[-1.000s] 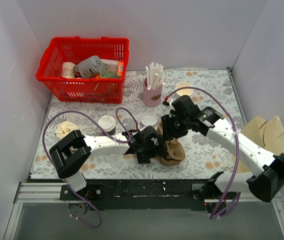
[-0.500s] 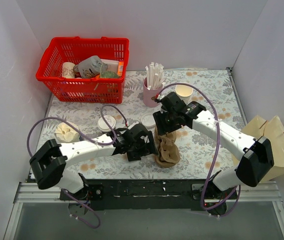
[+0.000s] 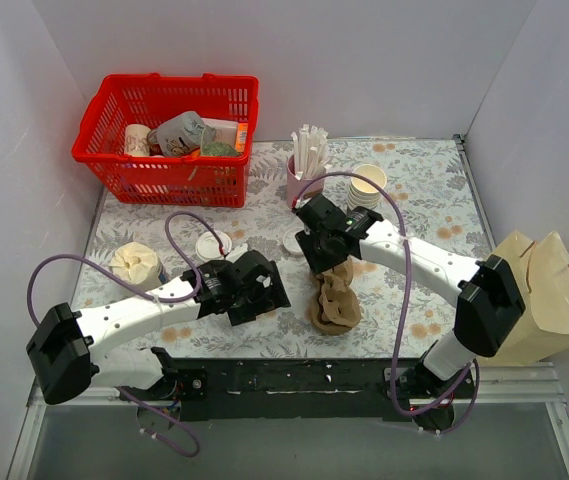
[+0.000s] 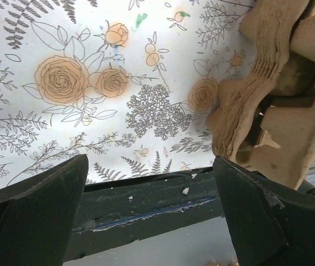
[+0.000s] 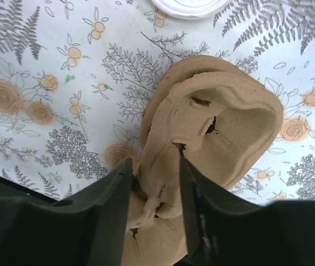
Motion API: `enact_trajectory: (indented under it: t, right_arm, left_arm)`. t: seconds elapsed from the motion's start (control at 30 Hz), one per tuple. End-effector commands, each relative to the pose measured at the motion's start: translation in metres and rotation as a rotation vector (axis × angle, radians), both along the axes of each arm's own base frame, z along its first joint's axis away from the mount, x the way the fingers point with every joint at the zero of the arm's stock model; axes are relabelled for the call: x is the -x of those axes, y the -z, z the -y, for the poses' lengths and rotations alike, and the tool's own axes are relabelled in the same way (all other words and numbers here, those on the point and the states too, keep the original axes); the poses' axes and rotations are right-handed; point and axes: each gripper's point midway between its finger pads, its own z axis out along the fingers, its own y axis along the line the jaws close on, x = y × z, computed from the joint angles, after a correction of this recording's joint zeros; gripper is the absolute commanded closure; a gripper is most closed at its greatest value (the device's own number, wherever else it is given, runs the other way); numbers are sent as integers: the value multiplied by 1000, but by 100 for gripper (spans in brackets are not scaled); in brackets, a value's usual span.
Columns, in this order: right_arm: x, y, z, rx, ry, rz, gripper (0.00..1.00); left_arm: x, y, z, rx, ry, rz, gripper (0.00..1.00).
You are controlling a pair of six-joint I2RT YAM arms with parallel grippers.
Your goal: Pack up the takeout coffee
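Currently: takeout coffee (image 3: 211, 243), 1 lidded paper cup, likely light, crushable; grasp mid-wall; left gripper (image 4: 149, 188) agape, empty; right gripper (image 5: 154, 166) closing on pulp carrier (image 5: 223, 127).

A bench (image 3: 414, 320) covered in a pale cloth printed with grey ferns and orange roses. A red plastic basket (image 3: 169, 182) stands at the upper left of the frame. Right of it, near the upper middle, are a pink cup of white sticks (image 3: 306, 178) and a stack of cream paper cups (image 3: 367, 185). Left of centre sits the takeout coffee cup (image 3: 212, 245), its white lid on top. A round white lid (image 3: 292, 243) lies to its right. A crumpled cream wad (image 3: 134, 263) lies at far left. A stack of brown moulded cardboard cup trays (image 3: 334, 300) rests on the cloth at lower centre.
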Motion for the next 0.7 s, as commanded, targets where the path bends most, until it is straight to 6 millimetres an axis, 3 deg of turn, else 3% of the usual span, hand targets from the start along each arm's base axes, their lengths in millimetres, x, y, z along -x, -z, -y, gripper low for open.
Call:
enact_trajectory:
  t: [0.0, 0.07, 0.1, 0.17, 0.27, 0.5, 0.67]
  right_arm:
    - [-4, -9, -6, 36, 20, 39, 67]
    - [-4, -15, -8, 36, 24, 49, 78]
    - [-4, -18, -9, 37, 27, 58, 92]
    - [-8, -33, -7, 31, 47, 90, 98]
    - [-11, -57, -7, -7, 62, 130, 99]
    - [-1, -94, -2, -84, 64, 154, 99]
    - [-1, -137, 32, -105, 170, 277, 99]
  left_arm:
    - [-5, -2, -10, -5, -47, 22, 2]
    - [-6, -2, -9, 3, -46, 26, 2]
    - [-7, -2, -8, 6, -45, 27, 2]
    - [-9, -1, -6, 13, -45, 27, 2]
    - [-11, -1, 2, 44, -30, 30, 2]
    - [-24, -4, 19, 71, -21, 28, 2]
    - [-33, 12, 27, 51, -35, -6, 2]
